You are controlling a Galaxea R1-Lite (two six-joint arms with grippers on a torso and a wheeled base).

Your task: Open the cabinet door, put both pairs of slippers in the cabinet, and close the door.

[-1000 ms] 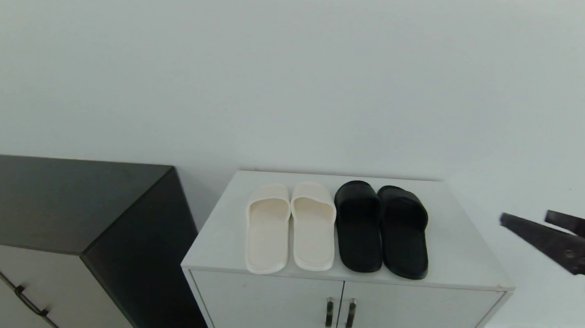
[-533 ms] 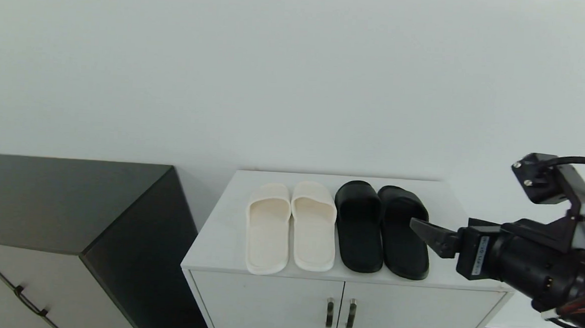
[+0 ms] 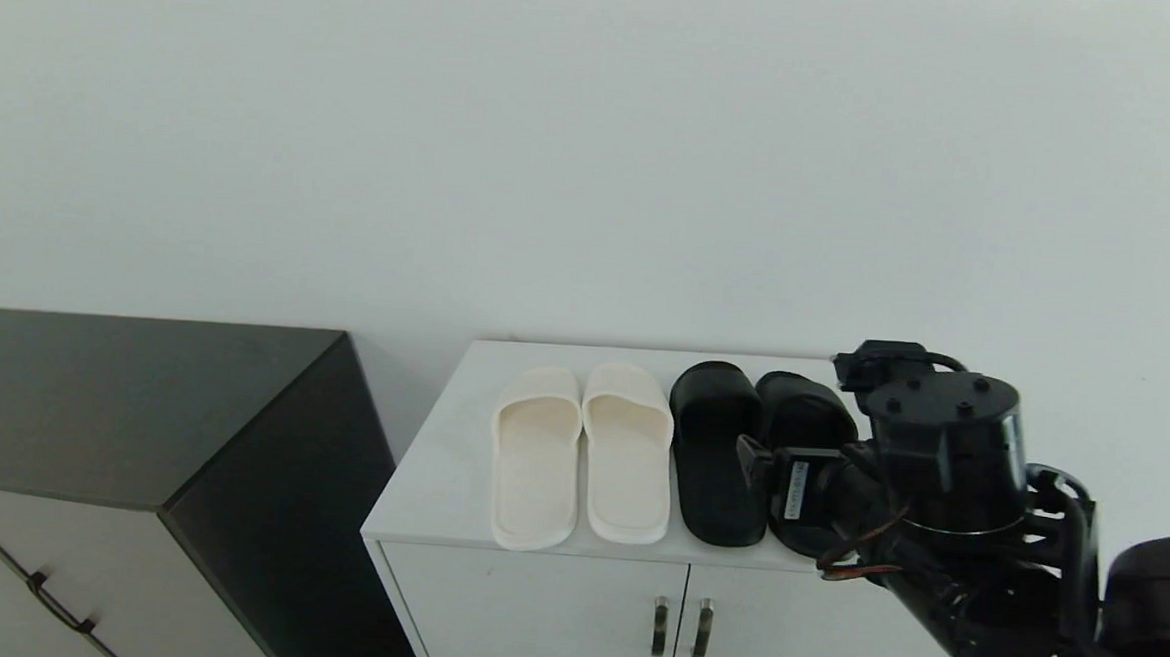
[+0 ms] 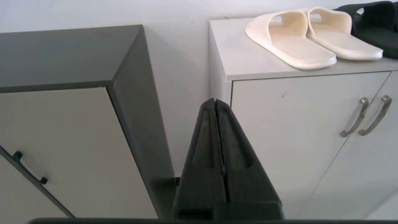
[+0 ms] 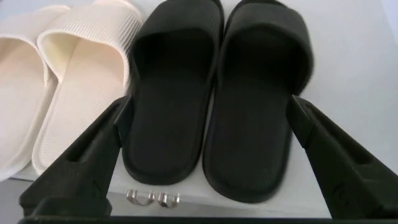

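CHANGE: your right pincer (image 5: 208, 106) is in from the far right, jaws wide | black slippers (image 5: 174, 106) lie just beneath, between its fingers (image 5: 93, 162) | cabinet doors (image 3: 530, 616) shut: you probably open them first.

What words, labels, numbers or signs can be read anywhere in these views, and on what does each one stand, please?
White label on the right arm: its print is too small to read.
White slippers, black slippers, white cabinet, dark cabinet: no text visible.
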